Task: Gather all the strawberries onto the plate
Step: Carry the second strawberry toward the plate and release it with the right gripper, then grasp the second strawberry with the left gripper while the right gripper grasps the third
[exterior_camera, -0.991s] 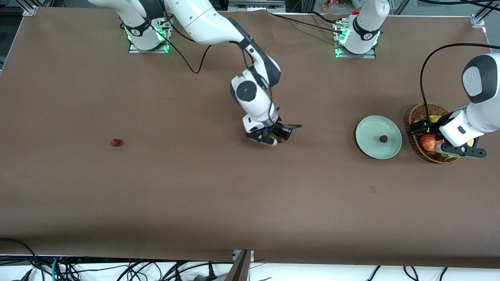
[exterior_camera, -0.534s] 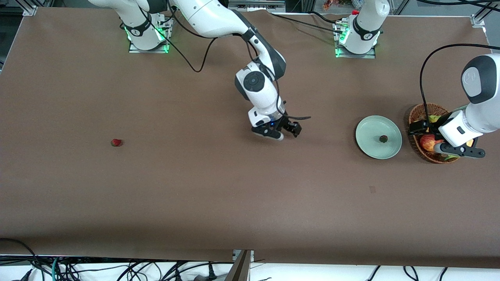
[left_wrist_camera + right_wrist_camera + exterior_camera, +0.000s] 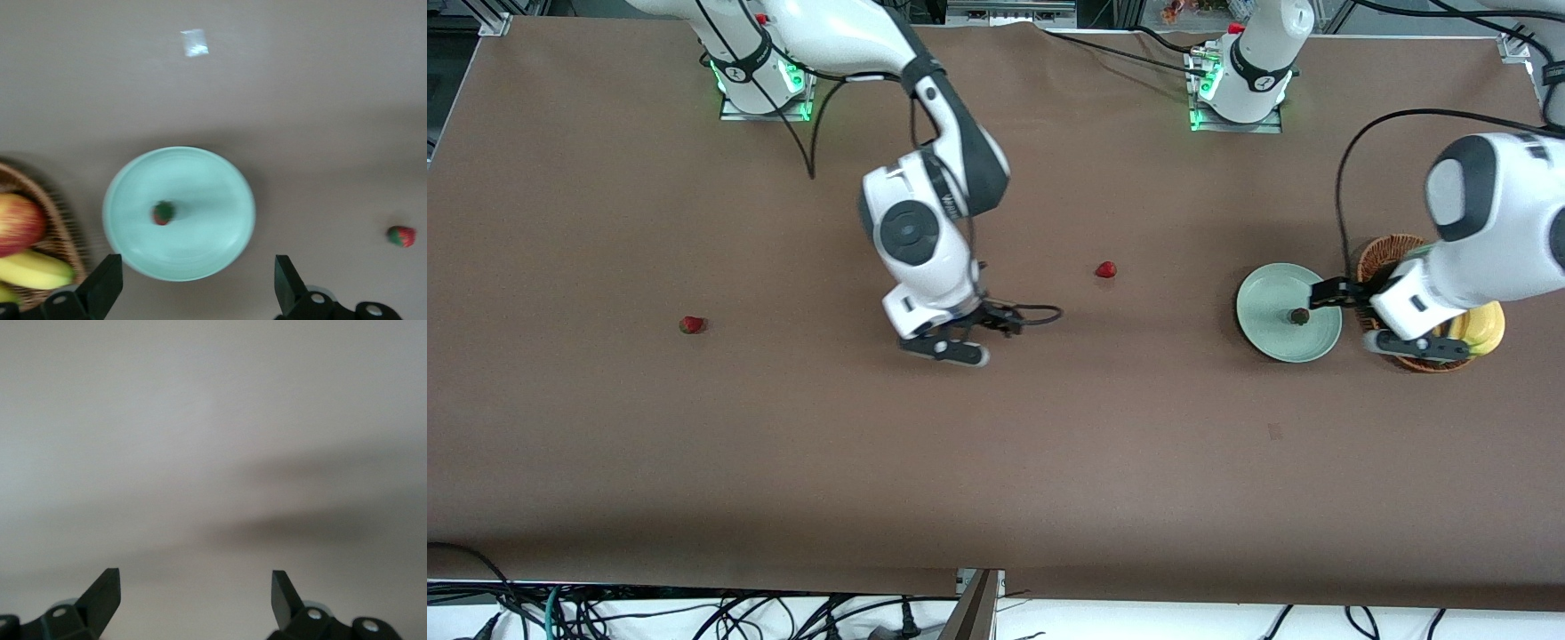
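**One berry plated, two loose on the worktop**

The plate sits toward the left arm's end of the worktop, just beside a wicker basket of fruit. One strawberry lies in the plate near its middle. A second strawberry lies on the bare worktop between the plate and the right arm's wrist, well apart from both. A third strawberry lies toward the right arm's end, far from the plate.

The right pincer hangs over bare worktop with its jaws spread wide and nothing between them; its wrist view shows only the cloth. The left pincer is over the plate's edge on the basket side, jaws wide apart and empty; its wrist view shows the plate, the plated berry, an apple and a banana in the basket, and the middle berry off to one side.

The task looks about a third done. The berries are tiny and rounded, so a slightly off-centre close could squeeze one out sideways and send it rolling. The left pincer hangs close to the plate rim and basket; a careless descent could knock the plate or disturb the berry in it. If both arms head for the middle berry, they could collide.
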Available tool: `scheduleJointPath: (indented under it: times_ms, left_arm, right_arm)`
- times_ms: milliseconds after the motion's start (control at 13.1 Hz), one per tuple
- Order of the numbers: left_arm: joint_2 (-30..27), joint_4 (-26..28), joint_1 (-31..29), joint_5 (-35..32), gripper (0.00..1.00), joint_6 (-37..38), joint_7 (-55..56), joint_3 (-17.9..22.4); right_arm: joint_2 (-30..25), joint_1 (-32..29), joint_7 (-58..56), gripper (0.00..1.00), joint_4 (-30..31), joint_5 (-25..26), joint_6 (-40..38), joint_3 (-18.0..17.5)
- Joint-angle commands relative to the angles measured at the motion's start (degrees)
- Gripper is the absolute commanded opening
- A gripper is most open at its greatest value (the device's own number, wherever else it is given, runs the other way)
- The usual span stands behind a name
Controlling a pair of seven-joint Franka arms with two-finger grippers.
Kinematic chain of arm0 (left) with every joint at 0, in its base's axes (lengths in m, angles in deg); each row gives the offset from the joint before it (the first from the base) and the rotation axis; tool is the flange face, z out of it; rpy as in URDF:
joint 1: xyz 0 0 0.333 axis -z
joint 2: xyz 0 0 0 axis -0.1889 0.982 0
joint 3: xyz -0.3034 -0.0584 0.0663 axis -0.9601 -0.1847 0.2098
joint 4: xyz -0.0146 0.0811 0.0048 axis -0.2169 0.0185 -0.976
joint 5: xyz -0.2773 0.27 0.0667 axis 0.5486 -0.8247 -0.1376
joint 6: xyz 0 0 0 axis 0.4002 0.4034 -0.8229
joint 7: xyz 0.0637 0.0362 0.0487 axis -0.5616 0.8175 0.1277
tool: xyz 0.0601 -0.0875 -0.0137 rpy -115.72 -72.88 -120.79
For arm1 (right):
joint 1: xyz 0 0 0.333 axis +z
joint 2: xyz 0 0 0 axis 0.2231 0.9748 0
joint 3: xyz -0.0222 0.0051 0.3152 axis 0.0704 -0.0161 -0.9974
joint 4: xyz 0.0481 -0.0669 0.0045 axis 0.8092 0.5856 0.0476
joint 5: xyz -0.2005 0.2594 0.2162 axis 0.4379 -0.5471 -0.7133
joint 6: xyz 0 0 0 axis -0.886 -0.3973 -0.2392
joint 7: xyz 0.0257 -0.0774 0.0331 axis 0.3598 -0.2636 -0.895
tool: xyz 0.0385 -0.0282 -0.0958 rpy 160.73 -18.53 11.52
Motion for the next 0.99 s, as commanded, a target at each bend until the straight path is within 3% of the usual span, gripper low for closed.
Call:
scheduleJointPath:
  times_ms: [0, 152, 305, 457, 610, 915]
  left_arm:
    - [-2.4, 5.7, 0.3, 1.1, 1.00, -5.1, 10.0, -6.2]
    - [-4.4, 10.8, 0.3, 0.7, 1.00, -9.7, 17.1, -11.7]
    - [-5.6, 17.5, 0.3, 0.2, 1.00, -18.9, 26.0, -18.6]
    - [-4.9, 20.8, 0.5, -1.2, 1.00, -25.7, 32.6, -24.1]
    - [-2.8, 22.7, 0.5, -4.1, 1.00, -30.5, 40.1, -28.2]
    - [6.0, 22.8, 1.8, -18.7, 1.00, -36.7, 56.6, -29.8]
  right_arm:
    - [-3.7, 0.6, -16.9, 1.00, 7.3, 0.6, -5.0, 7.1]
    - [-6.7, 0.7, -30.7, 1.00, 16.4, 0.5, -6.1, 13.0]
    - [-9.1, 0.7, -42.6, 1.00, 26.3, 0.6, -4.2, 18.8]
    - [-9.1, 0.4, -56.3, 1.00, 35.9, 0.3, 3.3, 24.1]
    - [-9.2, -2.0, -62.8, 1.00, 45.1, -0.8, 13.5, 24.7]
    - [-6.6, -7.0, -74.5, 0.98, 46.5, -9.4, 14.9, 24.1]
